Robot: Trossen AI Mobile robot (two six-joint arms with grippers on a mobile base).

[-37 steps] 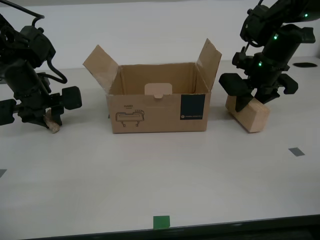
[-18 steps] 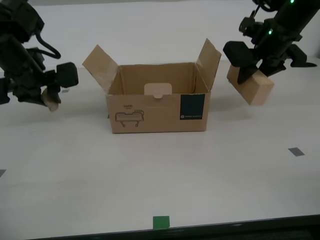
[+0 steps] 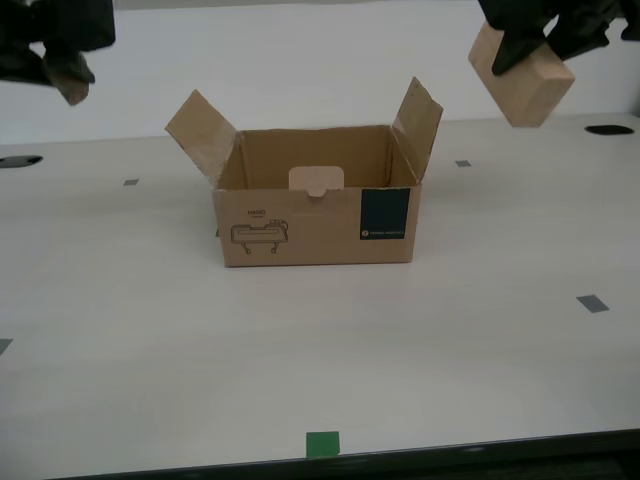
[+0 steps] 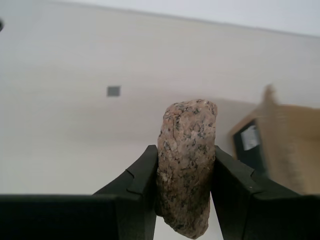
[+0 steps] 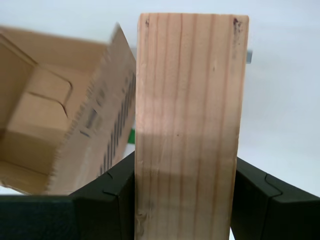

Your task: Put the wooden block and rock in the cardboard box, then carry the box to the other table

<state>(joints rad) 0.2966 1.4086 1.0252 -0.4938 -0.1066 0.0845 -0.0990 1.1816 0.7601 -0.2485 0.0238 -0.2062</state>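
While both arms are raised above the table (image 3: 300,350), we see the cardboard box (image 3: 316,210) standing open near the middle of the smooth pale surface, its two side flaps angled up and outward, a dark teal label square and a line drawing on its front wall. Our first end effector (image 5: 185,200) is clamped on the wooden block (image 5: 189,125), its dark fingers (image 5: 117,200) pressing against both long sides of the pale grained wood. In the exterior view the wooden block (image 3: 522,75) hangs tilted in the air at the upper right, higher than the box and off to the side of its raised flap, clear of the table. Our second end effector (image 4: 185,195) is closed around the rock (image 4: 186,165), a pinkish speckled stone standing on end between the two dark fingers. In the exterior view the rock (image 3: 68,75) shows at the upper left, also held in the air and well apart from the box. Small grey tape squares (image 3: 592,303) and one green tape square (image 3: 322,444) lie flat on the table
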